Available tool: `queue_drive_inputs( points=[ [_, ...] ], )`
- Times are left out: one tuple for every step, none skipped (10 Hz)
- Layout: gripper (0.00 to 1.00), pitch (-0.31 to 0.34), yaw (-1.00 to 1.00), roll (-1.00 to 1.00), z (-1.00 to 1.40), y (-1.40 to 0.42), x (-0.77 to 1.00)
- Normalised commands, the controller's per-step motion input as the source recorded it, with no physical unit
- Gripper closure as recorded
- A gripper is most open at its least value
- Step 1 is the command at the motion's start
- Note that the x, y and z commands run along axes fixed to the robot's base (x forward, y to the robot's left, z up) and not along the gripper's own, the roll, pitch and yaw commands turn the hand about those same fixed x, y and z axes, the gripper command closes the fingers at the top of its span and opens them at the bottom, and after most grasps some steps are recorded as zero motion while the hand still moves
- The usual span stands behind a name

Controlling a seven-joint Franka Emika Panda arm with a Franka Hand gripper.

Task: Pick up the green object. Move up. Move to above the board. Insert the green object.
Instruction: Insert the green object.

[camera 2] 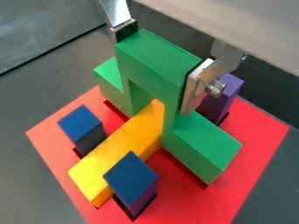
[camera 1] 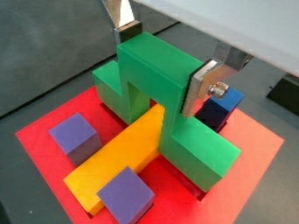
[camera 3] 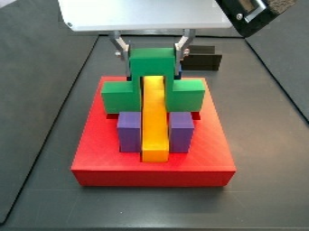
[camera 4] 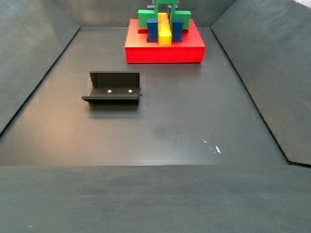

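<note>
Floor (camera 4: 158, 118): dark grey, bare apart from the rig items. In a side view the fixture (camera 4: 113, 89) stands nearest the camera, left of centre, well apart from everything else.

Board (camera 3: 154, 153): red square base at the far end of the floor in that same view (camera 4: 166, 50), flat on the floor. In the closer side view its front face and top rim are clear.

On the board: a yellow bar (camera 3: 154, 122) runs front to back down the middle. Purple blocks (camera 3: 130, 131) sit either side of its near half, touching it. In the wrist views some small blocks are purple (camera 1: 75, 136) and others blue (camera 2: 82, 125); one dark blue block (camera 1: 219, 107) sits just behind the finger.

Green object (camera 3: 152, 79): held just above its slot across the middle of the board, its two lower cube ends down at either side of the yellow bar and the raised middle cube bridging over the bar. Both wrist views show it (camera 1: 163, 96) upright, with the bar (camera 1: 122, 157) passing under the arch.

Gripper (camera 3: 154, 56): directly above the middle of the board, under the silver wrist plate. Fingers (camera 1: 211, 80) flank the raised middle cube, plates flat against its opposite sides, so it is clamped on the green object (camera 2: 158, 87).

Behind the board, a dark block (camera 3: 201, 60) sits on the floor, near the gripper.
</note>
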Motion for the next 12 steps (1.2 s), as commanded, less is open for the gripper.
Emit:
queue_drive_inputs(
  points=[
    [1.00,0.000,0.05,0.22,-0.26,-0.11,0.00],
    [1.00,0.000,0.06,0.28,-0.27,-0.13,0.01],
    [1.00,0.000,0.04,0.32,-0.22,-0.12,0.14],
    [1.00,0.000,0.02,0.29,-0.09,-0.08,0.31],
    [1.00,0.019,0.01,0.24,-0.03,-0.05,0.46],
    [1.00,0.029,0.00,0.25,-0.09,-0.07,0.36],
    [1.00,0.000,0.00,0.20,-0.11,-0.10,0.26],
    [1.00,0.000,-0.07,0.11,-0.16,-0.16,0.04],
    [1.00,0.000,-0.22,0.03,-0.20,-0.02,-0.11],
    [1.00,0.000,-0.27,0.00,-0.11,0.00,-0.15],
    [1.00,0.000,-0.20,0.00,-0.11,0.00,-0.06],
    [1.00,0.000,-0.16,0.00,-0.05,0.04,-0.05]
  ],
)
